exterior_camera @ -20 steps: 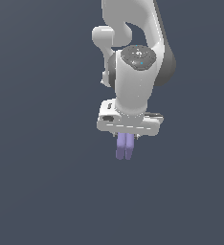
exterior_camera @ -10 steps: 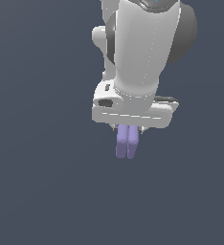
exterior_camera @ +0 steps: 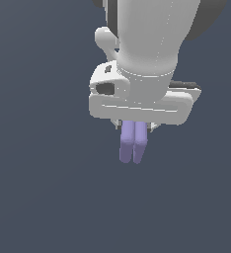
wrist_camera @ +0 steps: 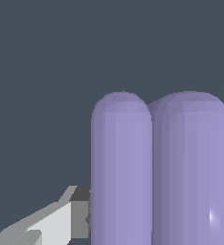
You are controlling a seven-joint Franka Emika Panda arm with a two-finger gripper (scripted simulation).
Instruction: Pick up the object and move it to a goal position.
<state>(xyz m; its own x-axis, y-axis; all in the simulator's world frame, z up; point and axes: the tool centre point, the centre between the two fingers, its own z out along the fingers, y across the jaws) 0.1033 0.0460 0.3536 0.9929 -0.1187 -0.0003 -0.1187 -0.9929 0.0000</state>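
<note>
The object (exterior_camera: 133,143) is a small lavender-purple piece of two rounded bars joined side by side. It hangs straight down from under the white gripper body, in mid-air against the plain dark grey background. My gripper (exterior_camera: 134,127) is shut on its upper end, and the wide white hand hides most of the fingers in the exterior view. In the wrist view the object (wrist_camera: 157,172) fills much of the picture, with one grey-white finger (wrist_camera: 51,225) showing beside it.
The white arm (exterior_camera: 152,34) fills the upper middle of the exterior view. Around it there is only flat dark grey background, and no goal marker or other object shows.
The arm and hand have grown much larger in the exterior view, coming toward the camera. The object stays gripped at about the same spot in the picture.
</note>
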